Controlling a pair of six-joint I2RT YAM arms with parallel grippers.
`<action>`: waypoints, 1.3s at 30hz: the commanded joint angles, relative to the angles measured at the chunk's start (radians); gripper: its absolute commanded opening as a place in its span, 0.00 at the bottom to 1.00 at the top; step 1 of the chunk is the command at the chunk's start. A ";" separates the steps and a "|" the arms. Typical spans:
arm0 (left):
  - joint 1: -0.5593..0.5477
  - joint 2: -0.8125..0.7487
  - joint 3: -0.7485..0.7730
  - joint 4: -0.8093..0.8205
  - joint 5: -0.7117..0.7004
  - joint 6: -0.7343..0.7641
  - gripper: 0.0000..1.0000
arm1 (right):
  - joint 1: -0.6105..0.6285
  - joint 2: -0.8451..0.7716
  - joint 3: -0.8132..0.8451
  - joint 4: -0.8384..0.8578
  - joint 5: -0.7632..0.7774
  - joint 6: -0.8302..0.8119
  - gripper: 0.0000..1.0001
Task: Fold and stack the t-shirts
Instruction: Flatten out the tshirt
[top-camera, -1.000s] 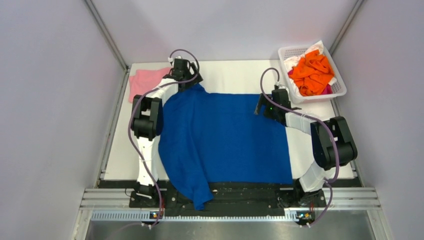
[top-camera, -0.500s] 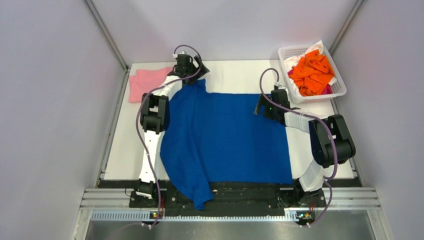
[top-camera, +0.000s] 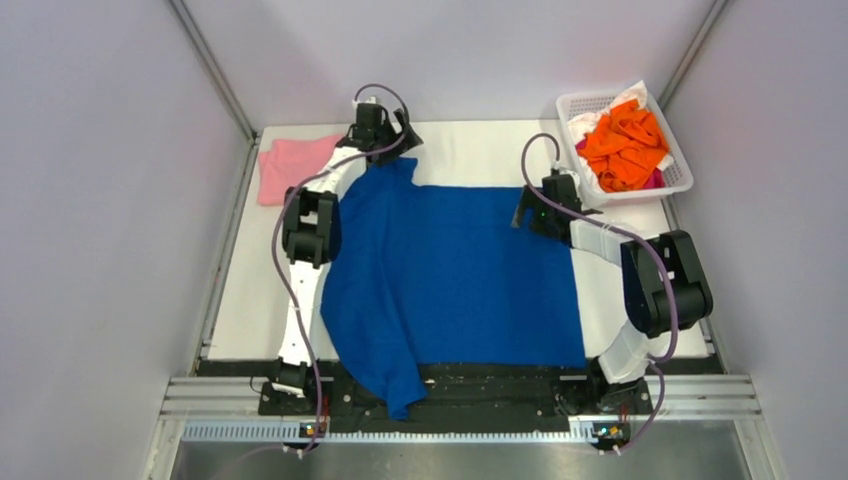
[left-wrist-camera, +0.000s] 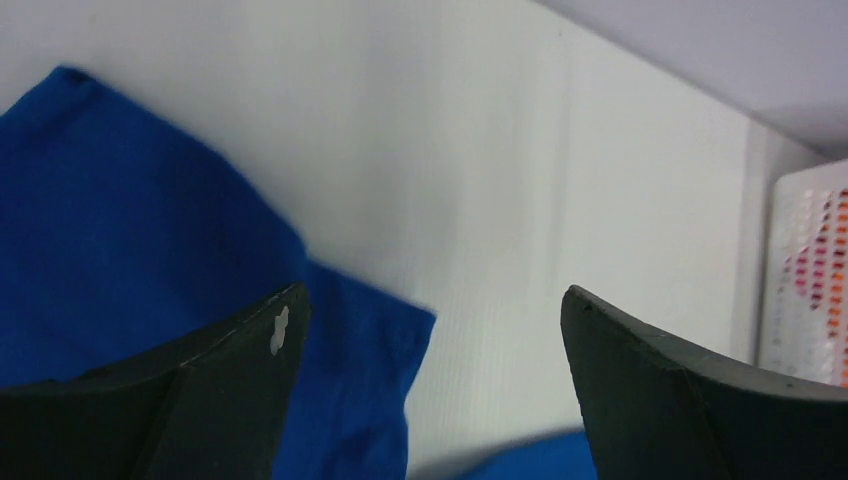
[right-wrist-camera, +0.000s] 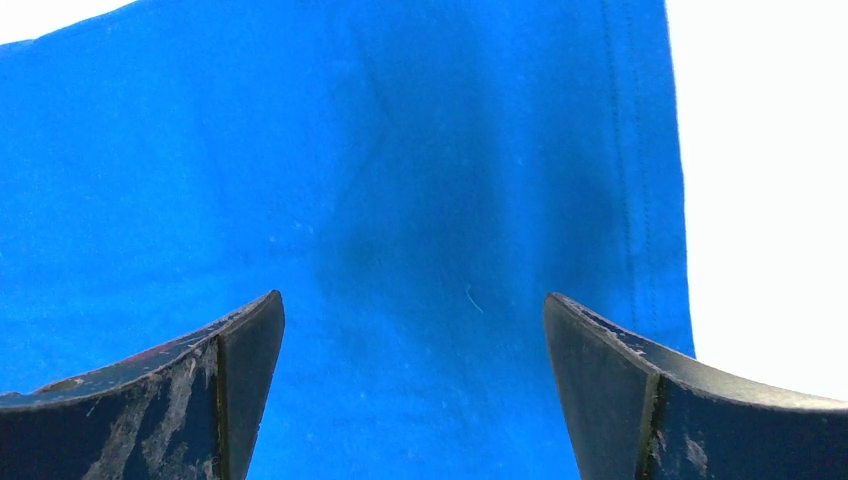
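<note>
The royal blue t-shirt (top-camera: 450, 275) lies spread plain side up across the middle of the table, one part hanging over the near edge. Its lettering is hidden. My left gripper (top-camera: 392, 135) is open and empty above the shirt's far left corner (left-wrist-camera: 340, 330), over bare table. My right gripper (top-camera: 535, 210) is open and empty just above the shirt's far right corner (right-wrist-camera: 450, 200). A folded light pink t-shirt (top-camera: 290, 165) lies at the far left. Orange t-shirts (top-camera: 625, 145) are heaped in the basket.
The white lattice basket (top-camera: 678, 170) stands at the far right and shows at the edge of the left wrist view (left-wrist-camera: 810, 280). Grey walls close in the white table (top-camera: 470, 150) on three sides.
My left gripper has moved farther back and a little right, jaws open. The right arm has barely moved.
</note>
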 joint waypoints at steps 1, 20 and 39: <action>-0.025 -0.398 -0.205 -0.066 -0.113 0.245 0.99 | 0.007 -0.122 0.021 -0.064 0.067 -0.014 0.99; -0.036 -0.835 -1.049 -0.137 -0.221 0.142 0.99 | 0.099 -0.174 -0.117 -0.021 0.043 0.043 0.99; 0.050 -0.317 -0.458 -0.414 -0.229 0.215 0.98 | -0.055 0.280 0.298 -0.145 0.075 -0.068 0.99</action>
